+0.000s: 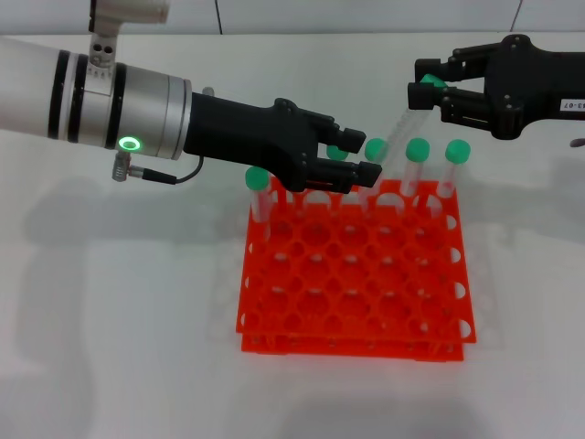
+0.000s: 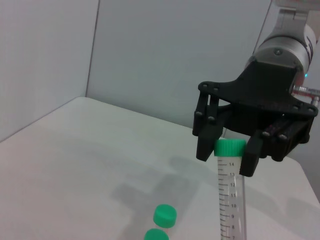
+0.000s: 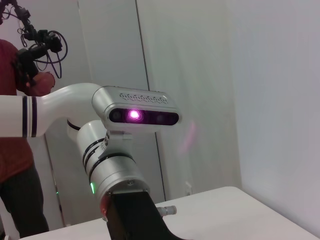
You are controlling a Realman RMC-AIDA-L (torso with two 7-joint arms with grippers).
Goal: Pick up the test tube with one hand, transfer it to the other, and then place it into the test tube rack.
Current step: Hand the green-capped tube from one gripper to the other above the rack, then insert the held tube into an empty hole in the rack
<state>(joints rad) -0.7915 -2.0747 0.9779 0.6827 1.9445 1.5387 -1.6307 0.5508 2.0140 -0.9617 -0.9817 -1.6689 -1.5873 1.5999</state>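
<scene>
The left end effector [image 1: 358, 167] hides 2 green caps [image 1: 337, 152] and the test tube rack's [image 1: 356, 274] back-row holes.

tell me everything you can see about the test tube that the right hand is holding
The test tube is a slender clear plastic tube with a green screw cap and printed graduation marks down its side. The right hand grips it at the cap, one finger on each side. It hangs tilted, its lower end toward the back row of the test tube rack, where other green-capped tubes stand. Whether its tip has entered a hole is not visible.
</scene>
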